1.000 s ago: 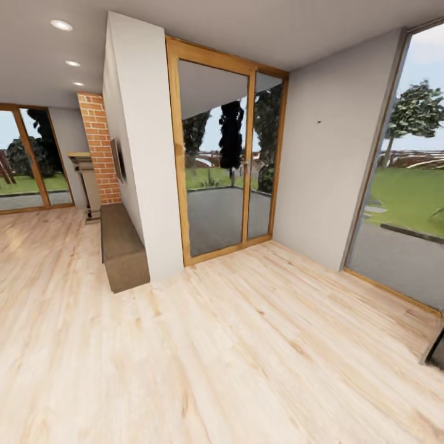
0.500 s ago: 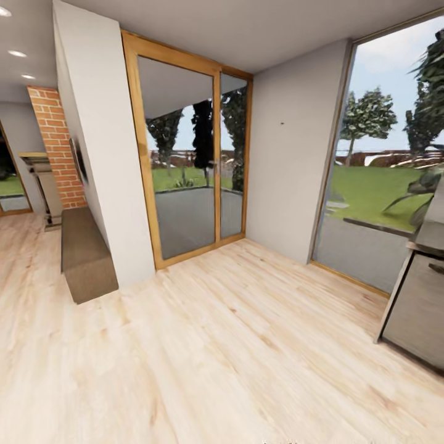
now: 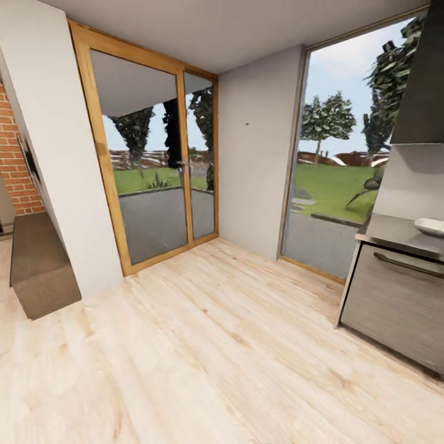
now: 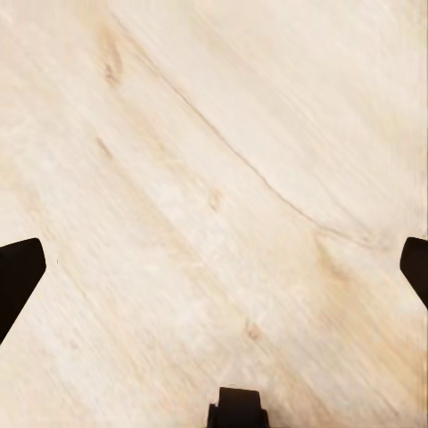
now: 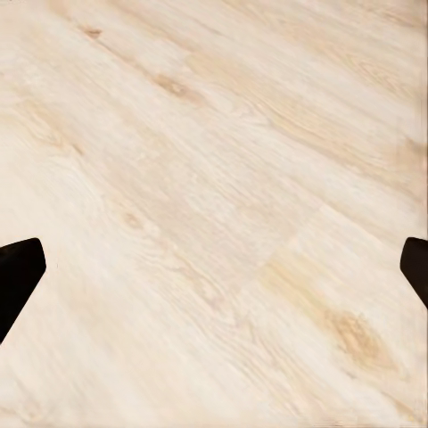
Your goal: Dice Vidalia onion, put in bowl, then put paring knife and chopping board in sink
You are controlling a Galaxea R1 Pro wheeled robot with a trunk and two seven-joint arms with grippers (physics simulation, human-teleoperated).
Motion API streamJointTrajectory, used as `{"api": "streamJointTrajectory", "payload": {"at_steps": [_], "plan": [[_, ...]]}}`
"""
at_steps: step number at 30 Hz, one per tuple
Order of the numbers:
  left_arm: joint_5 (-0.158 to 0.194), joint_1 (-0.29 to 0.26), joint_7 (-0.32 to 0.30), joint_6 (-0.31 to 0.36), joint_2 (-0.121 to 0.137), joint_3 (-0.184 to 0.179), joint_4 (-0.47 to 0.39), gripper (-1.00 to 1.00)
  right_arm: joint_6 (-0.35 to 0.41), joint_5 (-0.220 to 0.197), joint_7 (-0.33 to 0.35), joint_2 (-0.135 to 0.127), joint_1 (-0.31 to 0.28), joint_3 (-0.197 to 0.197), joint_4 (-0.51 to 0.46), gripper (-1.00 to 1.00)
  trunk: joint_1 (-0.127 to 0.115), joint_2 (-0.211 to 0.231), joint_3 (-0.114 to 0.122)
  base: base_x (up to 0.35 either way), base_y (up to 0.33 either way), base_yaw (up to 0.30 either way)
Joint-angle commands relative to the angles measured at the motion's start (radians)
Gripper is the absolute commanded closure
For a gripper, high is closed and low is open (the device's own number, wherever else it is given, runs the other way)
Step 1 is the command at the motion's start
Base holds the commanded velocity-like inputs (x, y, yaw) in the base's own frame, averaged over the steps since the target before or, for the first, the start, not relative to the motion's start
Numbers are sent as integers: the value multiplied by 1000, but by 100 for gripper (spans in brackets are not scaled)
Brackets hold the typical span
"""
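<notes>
**Kitchen counter swings into view at the right**

Panning right since the earlier frames, the head camera has pushed the brick column [image 3: 11, 166] to the left border and brought the countertop [image 3: 394, 233] over its dark grey cabinet [image 3: 394, 305] in at the right. On that counter's far right, cut by the picture's border, rests the white bowl [image 3: 430, 227]. A dark wall cabinet [image 3: 422, 86] hangs above it.

Pale wooden floor [image 3: 209, 345] lies bare and wide from the counter's left end across to the brown bench [image 3: 38, 268] along the white wall. Beyond it stand the wood-framed glass door [image 3: 154, 160] and a tall window [image 3: 333, 166] giving onto lawn and trees.

Both wrist cameras look straight down at floorboards. Left gripper [image 4: 214, 276]: dark fingertips [image 4: 18, 272] sit at opposite sides, spread wide, nothing between. Right gripper [image 5: 214, 272]: fingertips [image 5: 18, 267] likewise far apart over bare planks, nothing held.
</notes>
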Motion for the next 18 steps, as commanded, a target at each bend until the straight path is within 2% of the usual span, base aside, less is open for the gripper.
{"api": "streamJointTrajectory", "payload": {"at_steps": [1, 18], "plan": [[4, 0, 0, -2, 0, 1, 0, -100, -2, 0, 0, 0, 0, 0, 0, -100, 0, 0, -1, 0, -232, -245], [4, 0, 0, -2, 0, 1, 0, -100, -3, 0, 0, 0, 0, 0, 0, -100, 0, 0, -1, 0, -235, -245]]}}
